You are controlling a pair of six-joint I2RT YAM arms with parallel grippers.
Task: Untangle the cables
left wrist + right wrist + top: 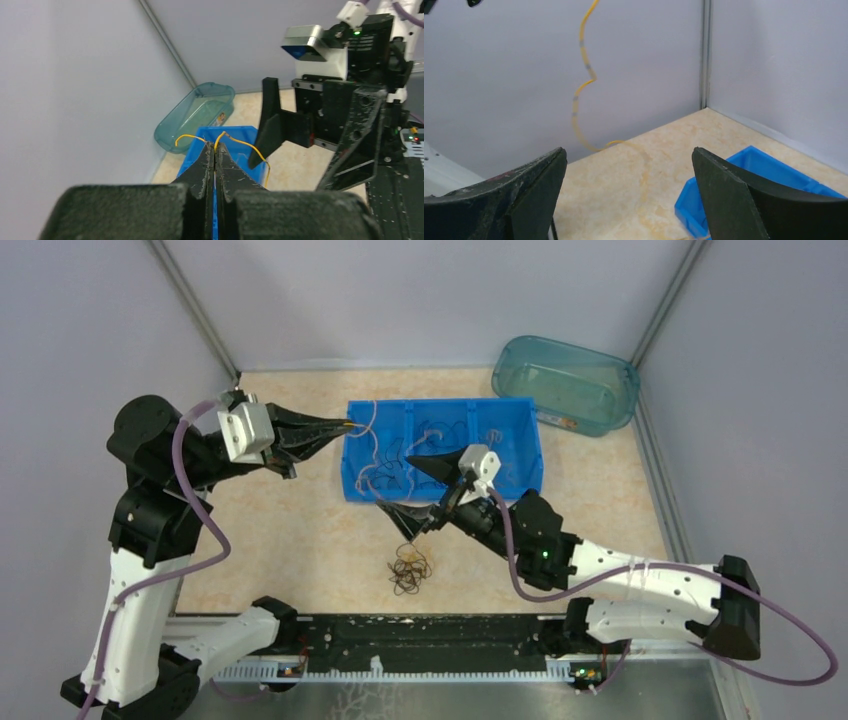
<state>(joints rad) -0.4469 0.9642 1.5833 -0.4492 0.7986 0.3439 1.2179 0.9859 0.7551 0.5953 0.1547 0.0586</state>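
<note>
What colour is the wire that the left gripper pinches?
The wire is yellow, clearest in the left wrist view.

Robotics lab test cell: a left arm [135,590] and a right arm [650,585], both white and black, stand bolted to a black rail [400,645] along the near edge of a marbled beige table [300,540]. Plain grey panels [420,300] joined by metal corner posts [195,305] box the table in on three sides. Purple leads [180,455] run along the arms, and a small camera block [243,428] sits on each wrist. The props are few and staged: a blue three-part bin [400,405], a clear teal tub [620,400] in the far right corner, and short cables [410,570], some in the bin and a dark tangle on the table.
</note>
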